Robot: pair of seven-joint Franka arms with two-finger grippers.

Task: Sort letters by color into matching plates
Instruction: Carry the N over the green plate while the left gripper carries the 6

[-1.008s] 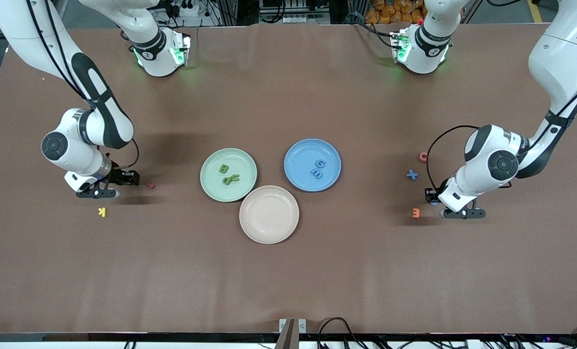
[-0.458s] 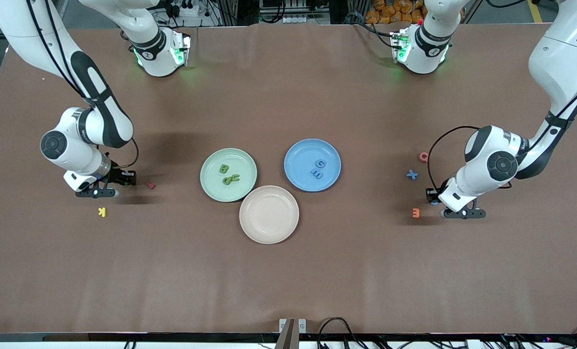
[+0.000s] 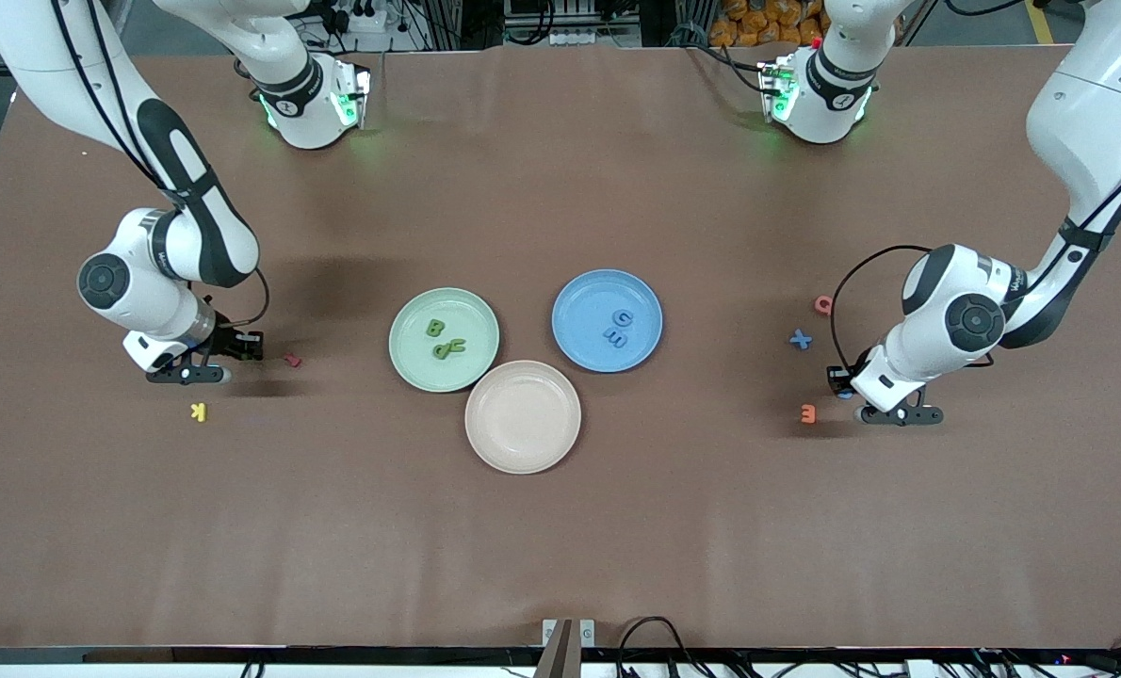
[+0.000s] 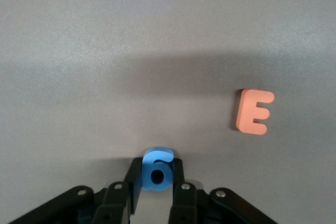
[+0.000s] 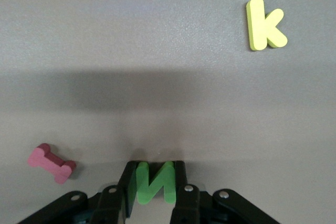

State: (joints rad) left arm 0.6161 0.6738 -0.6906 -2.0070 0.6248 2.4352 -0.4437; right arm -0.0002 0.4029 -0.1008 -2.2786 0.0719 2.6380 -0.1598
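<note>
My left gripper (image 3: 843, 393) is down at the table toward the left arm's end, shut on a blue "6" letter (image 4: 157, 168) that lies flat between its fingers. Down near the right arm's end, my right gripper (image 3: 235, 365) is shut on a green "N" letter (image 5: 154, 182). The mint green plate (image 3: 471, 315) holds three green letters (image 3: 435, 328). Beside it, the blue plate (image 3: 584, 301) holds two blue letters (image 3: 619, 327). A blue "X" (image 3: 801, 339) lies on the table, farther from the front camera than the left gripper.
An empty beige-pink plate (image 3: 523, 416) sits nearer the camera than the other two. A yellow K (image 3: 199, 411) and a dark red letter (image 3: 291, 359) lie by the right gripper. An orange E (image 3: 808, 412) and a red letter (image 3: 822, 303) lie by the left gripper.
Both grippers have closed on their letters. The left arm's hand shifted very slightly; the right arm stayed in place.
</note>
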